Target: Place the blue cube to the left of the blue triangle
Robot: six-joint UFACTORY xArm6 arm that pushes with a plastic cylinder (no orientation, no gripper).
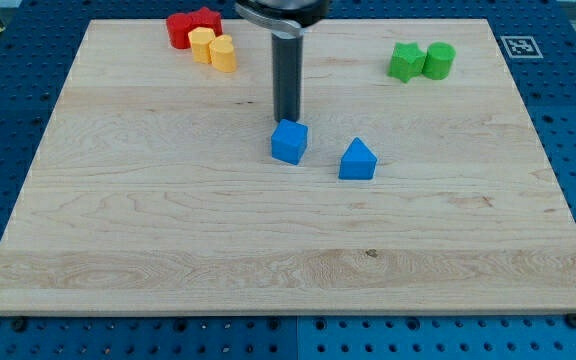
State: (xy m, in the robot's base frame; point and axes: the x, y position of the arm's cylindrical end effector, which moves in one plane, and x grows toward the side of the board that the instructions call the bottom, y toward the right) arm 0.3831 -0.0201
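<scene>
Standing just behind the blue cube [289, 141], on its side toward the board's [168, 230] top edge, my tip [286, 121] seems to touch the cube or nearly so; I cannot tell which. My tool is only a plain rod, so it has no jaws and holds nothing; it can only push. The cube lies near the board's middle, and the blue triangle [357, 160] is close on its right, a little nearer the bottom edge. So I judge the cube is already left of the triangle, apart from it. The red blocks [190, 27] and yellow blocks [213, 48] sit by the top-left corner, the green blocks [422, 61] toward the top-right, away from the work. No writing is readable; only a black-and-white marker [517, 45] beside the top-right corner.
</scene>
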